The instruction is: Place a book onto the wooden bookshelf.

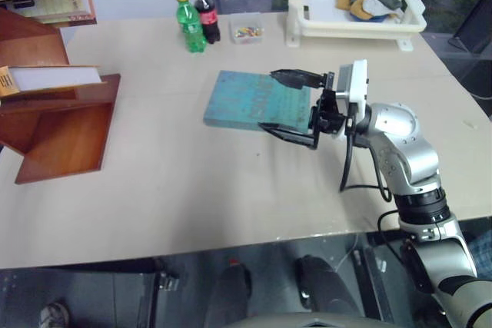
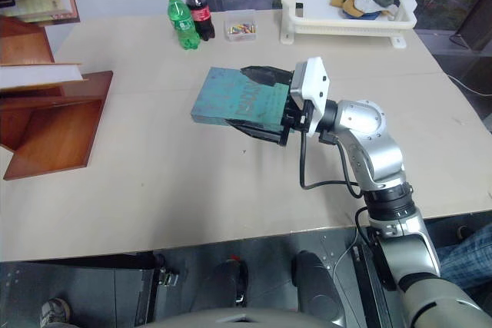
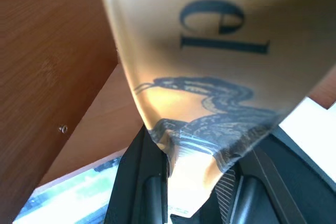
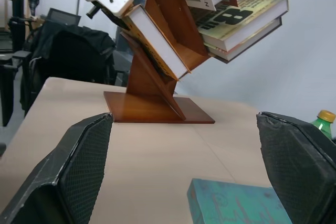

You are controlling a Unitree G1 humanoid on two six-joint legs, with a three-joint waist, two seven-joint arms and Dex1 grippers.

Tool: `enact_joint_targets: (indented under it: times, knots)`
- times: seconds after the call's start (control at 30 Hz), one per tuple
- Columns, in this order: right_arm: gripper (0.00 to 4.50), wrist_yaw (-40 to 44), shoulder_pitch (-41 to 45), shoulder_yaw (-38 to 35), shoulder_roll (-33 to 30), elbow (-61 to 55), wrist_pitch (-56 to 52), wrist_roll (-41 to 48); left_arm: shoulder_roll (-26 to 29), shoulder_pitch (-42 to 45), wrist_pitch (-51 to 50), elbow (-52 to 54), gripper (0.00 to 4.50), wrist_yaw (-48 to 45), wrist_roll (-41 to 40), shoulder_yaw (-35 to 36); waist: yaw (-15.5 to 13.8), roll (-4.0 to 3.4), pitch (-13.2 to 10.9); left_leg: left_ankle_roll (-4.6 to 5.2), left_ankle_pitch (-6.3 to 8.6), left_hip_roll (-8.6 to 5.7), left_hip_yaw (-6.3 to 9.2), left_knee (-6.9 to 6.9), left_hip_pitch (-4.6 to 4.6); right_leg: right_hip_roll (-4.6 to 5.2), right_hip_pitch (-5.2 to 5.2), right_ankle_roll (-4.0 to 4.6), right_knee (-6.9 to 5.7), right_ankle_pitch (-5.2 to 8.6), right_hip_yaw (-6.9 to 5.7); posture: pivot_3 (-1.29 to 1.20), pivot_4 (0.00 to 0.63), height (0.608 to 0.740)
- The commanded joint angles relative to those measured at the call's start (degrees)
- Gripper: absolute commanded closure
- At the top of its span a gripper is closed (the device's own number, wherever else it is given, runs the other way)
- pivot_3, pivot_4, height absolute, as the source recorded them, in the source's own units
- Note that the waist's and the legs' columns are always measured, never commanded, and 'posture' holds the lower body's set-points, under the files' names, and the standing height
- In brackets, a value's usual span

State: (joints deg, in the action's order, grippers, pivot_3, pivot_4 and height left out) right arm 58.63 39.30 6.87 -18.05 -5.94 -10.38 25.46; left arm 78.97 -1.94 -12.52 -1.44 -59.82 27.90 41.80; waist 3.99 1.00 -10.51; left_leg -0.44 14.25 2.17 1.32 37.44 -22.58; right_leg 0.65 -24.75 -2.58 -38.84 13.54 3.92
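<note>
Left gripper (image 3: 191, 182) is clamped on the book (image 3: 210, 51), which rests on the wooden bookshelf (image 1: 65, 132) at the frame's left edge. Right gripper (image 1: 288, 105) hangs wide open over the teal book (image 1: 250, 101), mid-frame.

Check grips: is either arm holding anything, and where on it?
Left gripper is shut on the book, pinching one end of it at the wooden bookshelf. Right gripper is open, fingers spread near the teal book, holding nothing.
</note>
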Motion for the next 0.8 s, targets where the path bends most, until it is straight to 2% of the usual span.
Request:
enact_joint_targets:
  times: [0.03, 0.07, 0.23, 0.33, 0.57, 0.67, 0.8]
  knots:
    - [0.0, 0.5, 2.6, -1.1, 0.7, -1.2, 0.3, 2.2, -1.5, -0.6, -2.6, 1.6, 3.83, -2.2, -2.1, 1.3, 0.0, 0.0, 0.0, 0.0, 0.0, -0.01, -0.01, 0.0, -0.03, 0.02, 0.0, 0.0, 0.02, 0.0, 0.0, 0.0, 0.15, 0.74]
    - [0.0, 0.4, 2.7, -1.1, 0.9, -1.2, 0.2, 2.4, -1.8, -0.5, -3.2, 1.8, 3.83, -2.5, -2.7, 1.4, 0.0, 0.0, 0.0, -0.01, 0.0, -0.02, -0.02, 0.0, -0.05, 0.04, 0.0, 0.0, 0.04, 0.0, 0.0, 0.0, 0.15, 0.74]
    - [0.0, 0.6, 2.6, -0.8, 1.0, -1.1, -0.1, 2.8, -3.1, -1.8, -4.3, 2.6, 1.59, -2.2, -3.0, 3.8, 0.0, 0.06, 0.0, -0.01, 0.01, -0.05, -0.03, -0.01, -0.12, 0.11, -0.04, 0.0, 0.07, 0.0, -0.01, 0.0, 0.15, 0.74]
    - [0.0, 1.0, 2.7, -1.1, 0.7, -0.6, -0.2, 3.0, -6.1, -4.2, -3.6, 6.1, 0.08, -3.5, -3.6, 9.2, 0.3, 0.06, 0.0, -0.01, 0.01, -0.04, -0.04, -0.02, -0.12, 0.1, -0.08, 0.0, 0.06, 0.0, 0.0, 0.0, 0.15, 0.74]
    - [0.0, 2.0, 3.0, -1.2, 0.1, 0.9, -0.3, 3.2, -10.3, -7.6, -1.4, 12.9, 0.08, -7.0, -6.0, 20.8, -0.1, 0.15, 0.0, -0.01, 0.01, -0.02, -0.03, -0.03, -0.17, 0.09, -0.12, 0.01, 0.06, 0.0, -0.01, 0.0, 0.15, 0.74]
    - [0.0, 2.5, 2.3, -1.1, -0.6, 1.2, -1.1, 3.4, -14.5, -6.6, 2.8, 16.6, 0.08, -7.5, -12.9, 27.5, -0.1, 0.17, 0.1, -0.01, 0.01, -0.03, -0.02, -0.02, -0.17, 0.11, -0.11, 0.01, 0.07, 0.0, -0.02, 0.0, 0.15, 0.74]
    - [0.0, 3.1, 0.9, -1.1, -2.1, 0.9, -2.4, 3.4, -21.9, 0.4, -11.7, 26.8, 0.08, -6.7, -28.7, 29.0, -0.4, 0.29, 0.1, -0.02, 0.01, -0.05, 0.03, 0.01, -0.19, 0.16, -0.06, 0.01, 0.09, 0.0, -0.08, 0.0, 0.15, 0.74]
